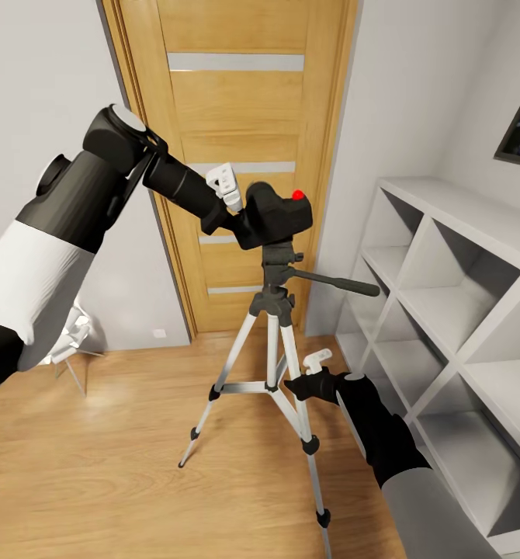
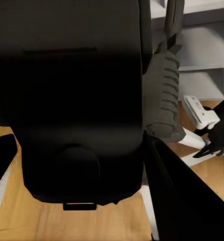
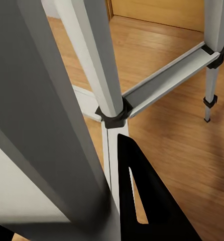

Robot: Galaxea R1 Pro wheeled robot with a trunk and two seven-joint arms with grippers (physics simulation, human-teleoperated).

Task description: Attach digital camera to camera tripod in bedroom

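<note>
The left gripper [image 1: 227, 203], jaws pinching the digital camera [image 1: 279, 213], holds it atop the camera tripod [image 1: 274, 365] before an oak door [image 1: 237, 147]; right gripper [image 1: 310, 380] pinches a tripod leg beside white shelving [image 1: 454, 310].

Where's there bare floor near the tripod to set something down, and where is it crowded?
Bare wood floor lies between the camera tripod and the small lamp by the wall. The white cube shelf has bare compartments. Crowded: the right gripper at a tripod leg, and the tripod head, where the left gripper holds the digital camera.
</note>
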